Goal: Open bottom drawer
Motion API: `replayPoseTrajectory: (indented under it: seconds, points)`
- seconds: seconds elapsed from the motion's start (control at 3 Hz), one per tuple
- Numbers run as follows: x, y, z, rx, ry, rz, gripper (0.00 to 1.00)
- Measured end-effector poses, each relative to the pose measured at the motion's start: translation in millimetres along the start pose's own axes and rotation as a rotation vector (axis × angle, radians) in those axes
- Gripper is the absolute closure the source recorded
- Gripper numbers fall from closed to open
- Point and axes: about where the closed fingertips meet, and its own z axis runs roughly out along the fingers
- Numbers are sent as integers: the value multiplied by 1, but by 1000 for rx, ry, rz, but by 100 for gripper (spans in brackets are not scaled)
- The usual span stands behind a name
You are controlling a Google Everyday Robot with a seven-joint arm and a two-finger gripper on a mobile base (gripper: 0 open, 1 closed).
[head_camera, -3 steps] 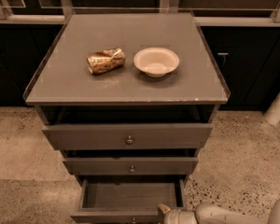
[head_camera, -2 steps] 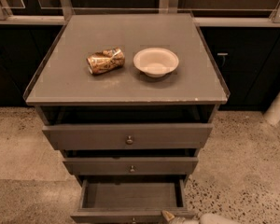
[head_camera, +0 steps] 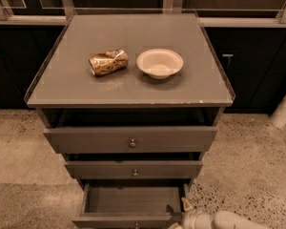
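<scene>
The grey cabinet (head_camera: 128,87) has three drawers. The bottom drawer (head_camera: 133,202) stands pulled out, its empty inside showing and its front edge (head_camera: 128,220) at the frame's bottom. Its knob is barely visible at the bottom edge. The middle drawer (head_camera: 133,170) and top drawer (head_camera: 131,140) are slightly out, each with a small round knob. My gripper (head_camera: 185,209) is at the bottom right, beside the open drawer's right front corner, mostly cut off by the frame.
A crushed can (head_camera: 108,62) and a white bowl (head_camera: 159,62) lie on the cabinet top. Dark cabinets line the back wall. A white post (head_camera: 285,106) stands at the right. Speckled floor surrounds the cabinet.
The arm has moved up a little, still at the bottom right of the frame. The bottom drawer stays pulled out.
</scene>
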Motion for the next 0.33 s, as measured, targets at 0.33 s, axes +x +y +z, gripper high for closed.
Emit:
replayPoseTrajectory:
  seconds: [0.33]
  points:
    - [-7, -15, -7, 54, 7, -27, 0]
